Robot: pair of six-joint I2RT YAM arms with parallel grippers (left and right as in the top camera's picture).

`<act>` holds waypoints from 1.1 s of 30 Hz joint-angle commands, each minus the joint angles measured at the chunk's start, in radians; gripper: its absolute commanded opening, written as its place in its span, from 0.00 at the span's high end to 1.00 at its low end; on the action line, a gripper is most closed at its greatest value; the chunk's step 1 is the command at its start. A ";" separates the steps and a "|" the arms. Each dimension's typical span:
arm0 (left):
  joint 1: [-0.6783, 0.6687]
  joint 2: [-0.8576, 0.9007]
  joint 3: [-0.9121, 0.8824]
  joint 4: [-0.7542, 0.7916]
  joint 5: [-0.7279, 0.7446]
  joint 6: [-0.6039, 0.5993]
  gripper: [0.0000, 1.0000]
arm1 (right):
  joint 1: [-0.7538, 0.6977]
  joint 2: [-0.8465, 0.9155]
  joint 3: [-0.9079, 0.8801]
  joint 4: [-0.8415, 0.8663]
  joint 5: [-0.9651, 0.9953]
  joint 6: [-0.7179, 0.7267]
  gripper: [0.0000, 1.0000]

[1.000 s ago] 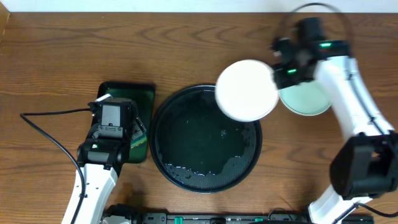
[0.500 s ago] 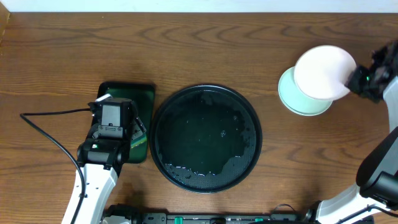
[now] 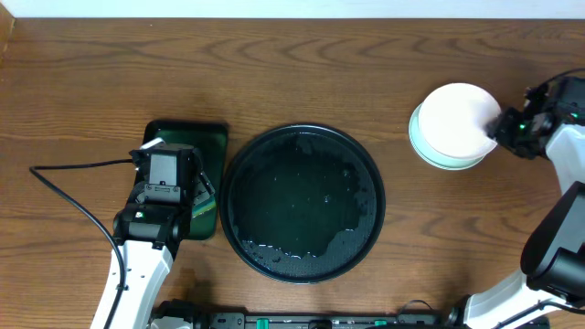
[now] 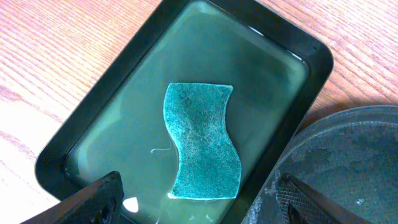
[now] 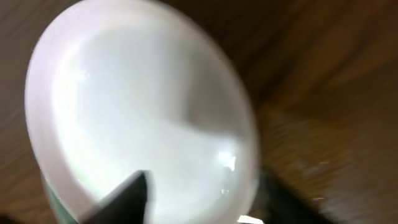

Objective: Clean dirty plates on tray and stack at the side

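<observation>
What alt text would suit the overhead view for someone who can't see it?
The right gripper is letting go of a white plate on a mint-green plate at the right of the wooden table. A wet round black tray sits in the middle with no plates on it, and the left arm hangs over a small dark green tray.

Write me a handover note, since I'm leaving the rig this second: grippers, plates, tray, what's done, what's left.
Left gripper: open, empty, above the sponge lying in the green tray.
Right gripper: opening at the white plate's right rim, letting it go on the mint-green plate to the right of the black tray.
Done: the black tray shows no plates, only water.
Left: finish releasing the white plate and lift the right gripper clear. How many mint plates lie beneath cannot be told.
</observation>
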 commanded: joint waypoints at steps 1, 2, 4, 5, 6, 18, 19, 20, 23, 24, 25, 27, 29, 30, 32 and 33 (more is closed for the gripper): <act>0.000 -0.001 0.019 0.000 -0.013 0.013 0.20 | 0.034 -0.039 0.021 -0.053 -0.074 0.009 0.31; 0.000 -0.001 0.019 0.000 -0.013 0.013 0.20 | 0.040 -0.053 0.030 -0.081 -0.072 0.020 0.26; 0.000 -0.001 0.019 0.000 -0.013 0.013 0.20 | 0.048 -0.092 0.038 -0.113 -0.073 0.037 0.15; 0.000 -0.001 0.019 0.000 -0.013 0.013 0.20 | 0.053 -0.119 0.039 -0.127 -0.073 0.049 0.11; 0.000 -0.001 0.019 0.000 -0.013 0.013 0.20 | 0.059 -0.150 0.039 -0.140 -0.073 0.059 0.09; 0.000 -0.001 0.019 0.000 -0.013 0.013 0.20 | 0.303 -0.526 0.038 -0.381 -0.051 0.085 0.01; 0.000 -0.001 0.019 0.000 -0.013 0.013 0.20 | 0.337 -0.537 0.038 -0.405 -0.050 0.100 0.01; 0.000 -0.001 0.019 0.000 -0.013 0.013 0.20 | 0.370 -0.542 0.038 -0.426 -0.051 0.111 0.01; 0.000 -0.001 0.019 0.000 -0.013 0.013 0.20 | 0.456 -0.544 0.038 -0.460 -0.051 0.125 0.01; 0.000 -0.001 0.019 0.000 -0.013 0.013 0.20 | 0.478 -0.542 0.038 -0.460 -0.050 0.124 0.01; 0.000 -0.001 0.019 0.000 -0.013 0.013 0.20 | 0.495 -0.542 0.038 -0.459 -0.050 0.124 0.01; 0.000 -0.001 0.019 0.000 -0.013 0.013 0.20 | 0.520 -0.542 0.038 -0.459 -0.050 0.124 0.01; 0.000 -0.001 0.019 0.000 -0.013 0.013 0.20 | 0.536 -0.542 0.038 -0.459 -0.050 0.124 0.01; 0.000 -0.001 0.019 0.000 -0.013 0.013 0.20 | 0.540 -0.542 0.038 -0.459 -0.047 0.120 0.01; 0.000 -0.001 0.019 0.000 -0.013 0.013 0.20 | 0.541 -0.542 0.038 -0.459 -0.005 0.090 0.01; 0.000 -0.001 0.019 0.000 -0.013 0.013 0.20 | 0.541 -0.542 0.038 -0.459 0.016 0.090 0.01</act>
